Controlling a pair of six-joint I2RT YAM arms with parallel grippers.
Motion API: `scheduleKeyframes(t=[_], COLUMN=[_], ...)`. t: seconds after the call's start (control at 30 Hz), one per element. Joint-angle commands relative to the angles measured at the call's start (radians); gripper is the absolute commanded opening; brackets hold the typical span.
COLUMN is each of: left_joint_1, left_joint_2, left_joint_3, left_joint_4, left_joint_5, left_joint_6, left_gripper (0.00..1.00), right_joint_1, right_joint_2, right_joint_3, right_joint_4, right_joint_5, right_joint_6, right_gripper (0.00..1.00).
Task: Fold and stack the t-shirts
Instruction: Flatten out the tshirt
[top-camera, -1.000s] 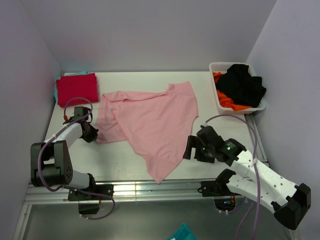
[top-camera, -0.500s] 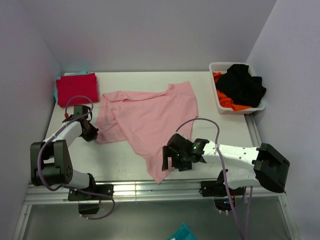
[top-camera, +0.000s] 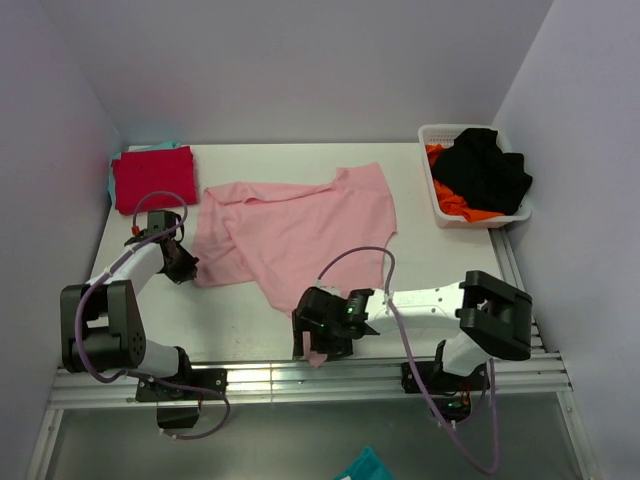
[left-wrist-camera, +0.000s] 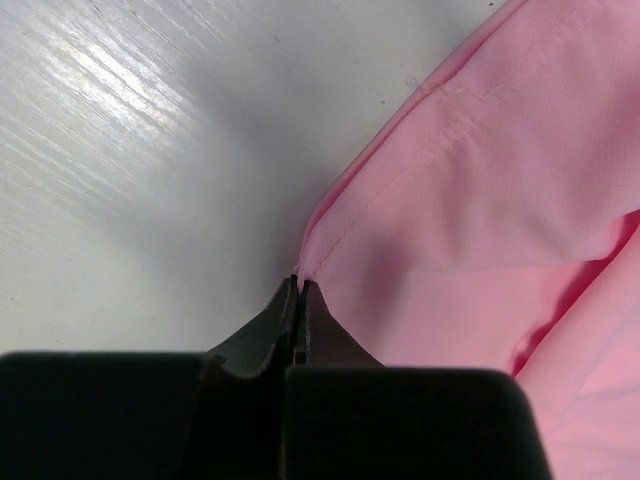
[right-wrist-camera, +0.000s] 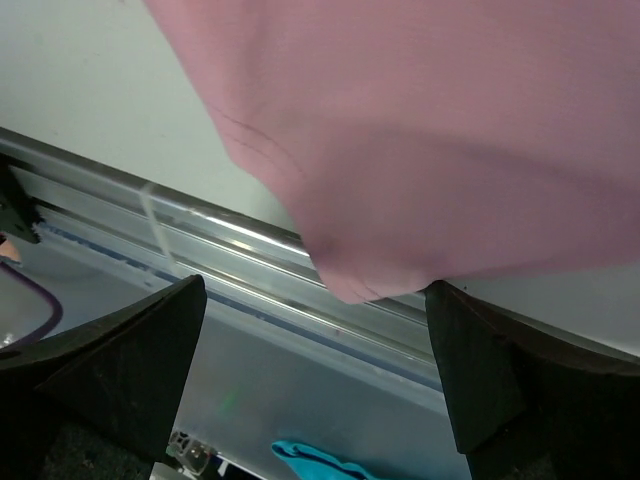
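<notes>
Light pink cloth t-shirt (top-camera: 300, 235): we see it lying open and rumpled across the middle of the white table (top-camera: 440, 265). Its left side is folded over on itself, and its near tip reaches the table's front edge.
Left gripper (top-camera: 187, 268): it sits at the pink shirt's left edge. In the left wrist view we see its fingers pressed together, pinching a corner of the stitched hem, which lies low against the table.
Right gripper (top-camera: 318, 345): it is at the shirt's near tip, by the front edge. In the right wrist view we see its fingers spread wide with the pink tip between them, not clamped.
Metal rail (right-wrist-camera: 250, 250): it runs along the table's front edge, and the pink tip hangs over it.
Bright red cloth t-shirt (top-camera: 153, 177): it is folded into a rough square at the far left corner, just beside the pink shirt's upper left corner.
Teal cloth t-shirt (top-camera: 111, 180): we make out only a thin edge showing from under the red one.
White plastic basket (top-camera: 437, 135): it stands at the far right corner, holding black and orange garments, well apart from both grippers.
</notes>
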Motion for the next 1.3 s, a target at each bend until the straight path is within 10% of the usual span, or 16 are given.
scheduleKeyframes(t=[0.0,0.33,0.8,1.27], left_joint_1=[0.004,0.022,0.045,0.016], left_joint_2=[-0.030,-0.036,-0.029,-0.314], left_joint_3=[0.008,0.003,-0.038,0.198], left_joint_4=[0.007,0.010,0.064,-0.212], left_joint_5=[0.031,0.071,0.126,0.173], left_joint_6=[0.019,0.037,0.036,0.089], left_gripper=[0.00,0.00,0.00,0.00], right_joint_1=[0.012,0.012,0.024,-0.065], right_joint_2=[0.074,0.154,0.252,-0.197], right_joint_3=[0.038,0.076,0.059,0.526], right_joint_4=[0.025,-0.025,-0.185,-0.760], right_joint_5=[0.038,0.072,0.117,0.552], right_joint_6=[0.025,0.066,0.080,-0.001], right_gripper=[0.98,0.87,0.03,0.00])
